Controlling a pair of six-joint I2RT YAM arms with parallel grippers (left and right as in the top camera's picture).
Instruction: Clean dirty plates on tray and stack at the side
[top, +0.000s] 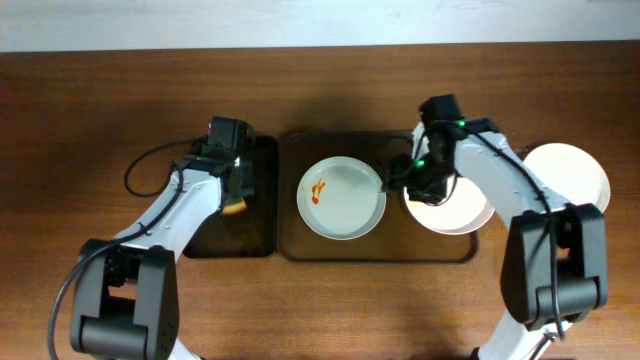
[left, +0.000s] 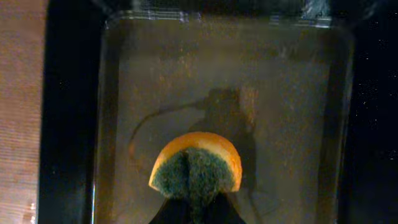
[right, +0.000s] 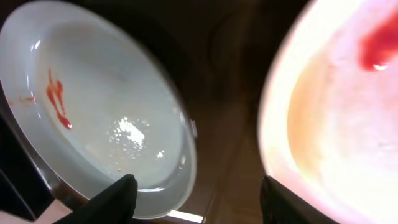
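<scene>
Evidently we clench our left gripper on the orange-and-green sponge over the black tray, ready for scrubbing, while our right gripper hangs released between the smeared centre plate and right plate on the brown tray, probably to steady 1; the 3rd plate sits aside.

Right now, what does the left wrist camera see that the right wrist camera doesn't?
Only the left wrist view shows the orange-and-green sponge, pinched by the left gripper over the black tray. Only the right wrist view shows two sauce-smeared plates, the shaded plate and the brightly lit plate, plus the open right gripper. Both show part of the black tray; each shows its own gripper.
</scene>
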